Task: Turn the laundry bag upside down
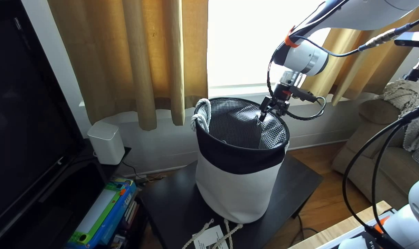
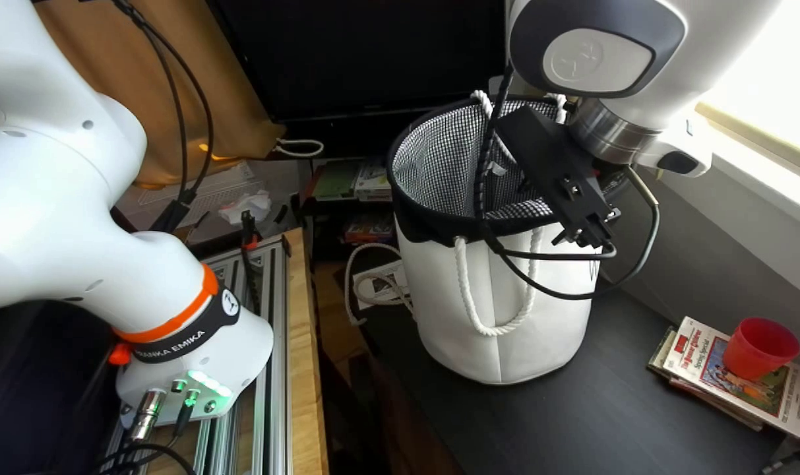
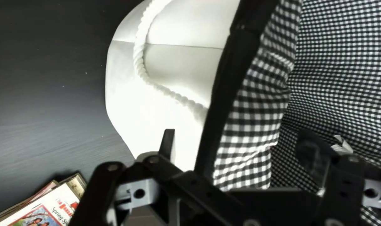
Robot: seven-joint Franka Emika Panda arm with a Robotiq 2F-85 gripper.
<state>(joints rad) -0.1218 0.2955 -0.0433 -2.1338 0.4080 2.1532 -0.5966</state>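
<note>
The gripper (image 3: pixel 236 141) has its two fingers (image 3: pixel 167 144) spread wide, a broad gap between them in the wrist view. Above the fingers, the wrist (image 1: pixel 302 59) sits tilted, aiming them downward; the arm (image 1: pixel 368 14) reaches over from higher up, its base (image 2: pixel 195 369) well apart from the fingertips.

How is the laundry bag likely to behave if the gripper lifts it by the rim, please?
The laundry bag would probably flex, since its checked lining wrinkles beside the dark rim. That rim may be firmer, as it shows a rounded outline in both exterior views. With the gripper straddling one side, the bag would likely tilt when lifted.
</note>
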